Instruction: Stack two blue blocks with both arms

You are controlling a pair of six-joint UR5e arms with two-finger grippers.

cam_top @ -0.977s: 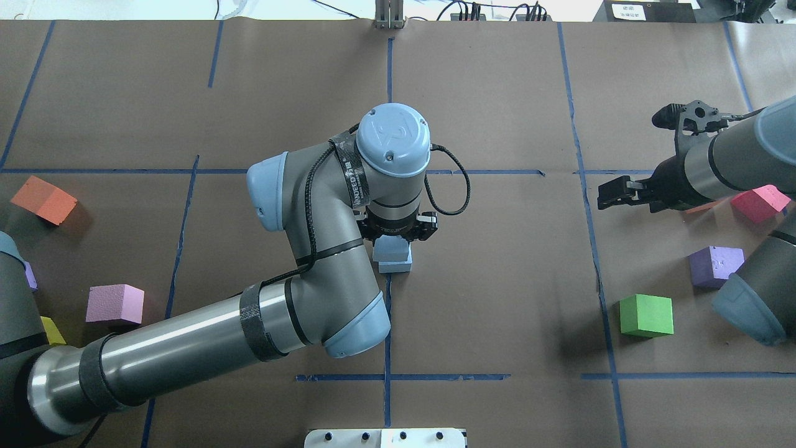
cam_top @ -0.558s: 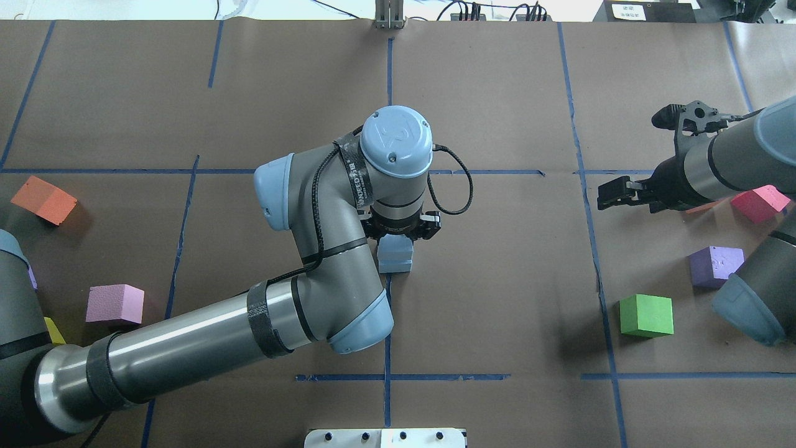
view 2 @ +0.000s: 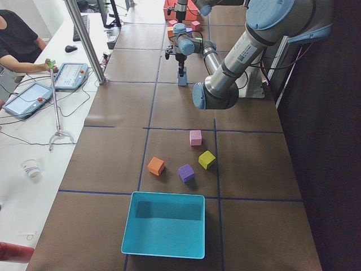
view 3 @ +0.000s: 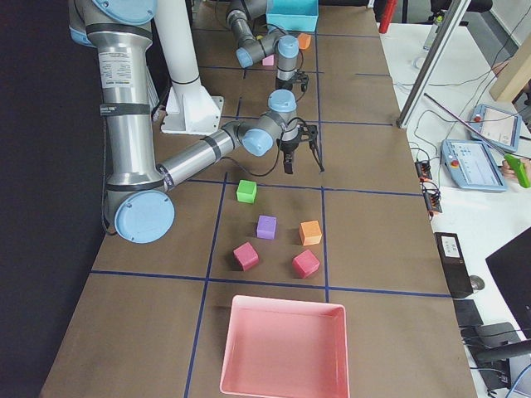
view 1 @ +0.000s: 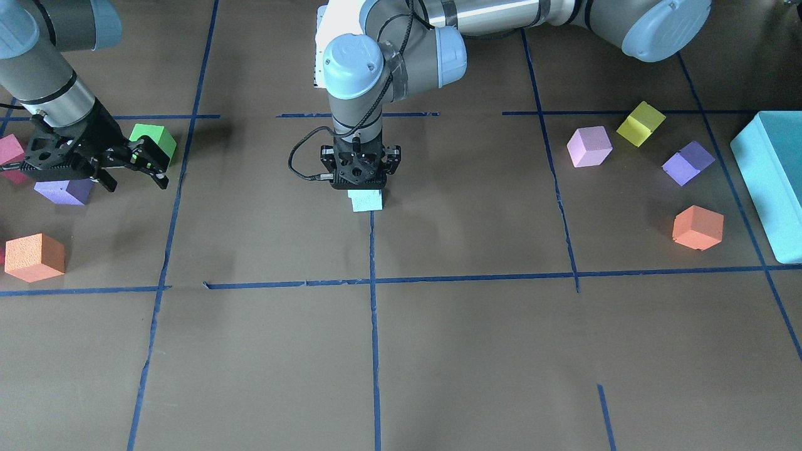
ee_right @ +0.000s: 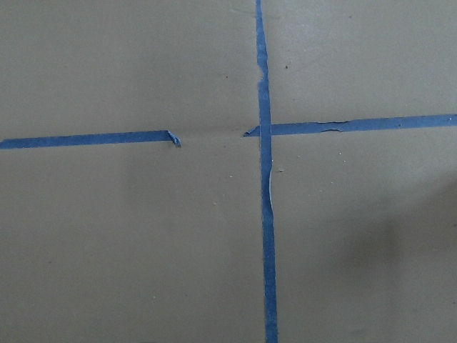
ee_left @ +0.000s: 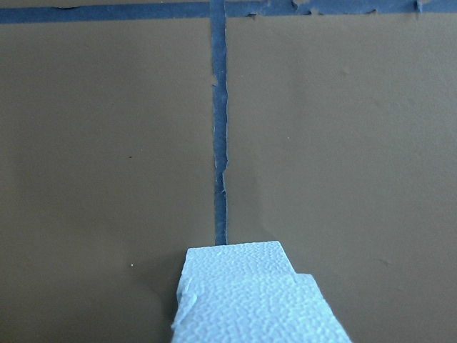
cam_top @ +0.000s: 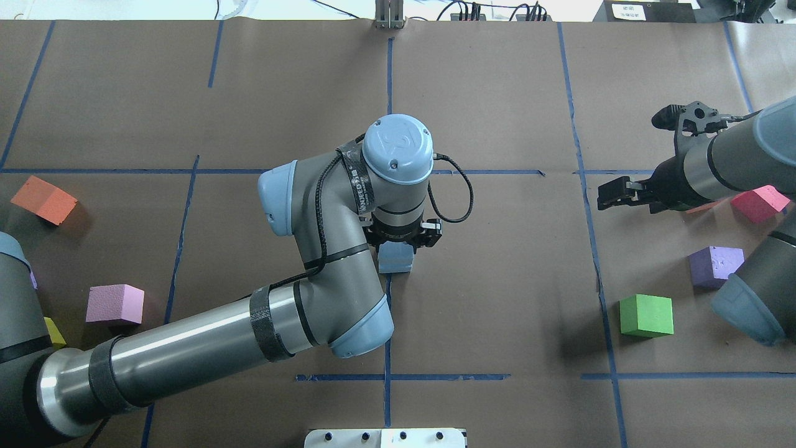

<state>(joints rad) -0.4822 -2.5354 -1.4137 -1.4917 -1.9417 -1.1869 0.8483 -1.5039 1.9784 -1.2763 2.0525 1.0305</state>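
My left gripper [cam_top: 404, 239] points straight down at the middle of the table, opening around the upper blue block [ee_left: 260, 314]. That block rests on or just above the lower blue block [ee_left: 235, 256], a little offset; I cannot tell if they touch. The overhead view shows the pair as one pale blue shape [cam_top: 395, 260] below the wrist. The front view shows only a blue face [view 1: 366, 200] under the gripper [view 1: 360, 183]. My right gripper [cam_top: 606, 194] is open and empty, held level above the table at the right, away from the blue blocks.
A green cube [cam_top: 647, 315], a purple cube [cam_top: 716, 266] and a red cube [cam_top: 760, 203] lie near the right arm. An orange cube [cam_top: 43, 199] and a pink cube [cam_top: 115, 303] lie at the left. A large teal box [view 1: 770, 181] stands beyond them.
My left gripper has shifted slightly right with the upper blue block, and the two blocks now overlap more closely. The right arm has not moved.
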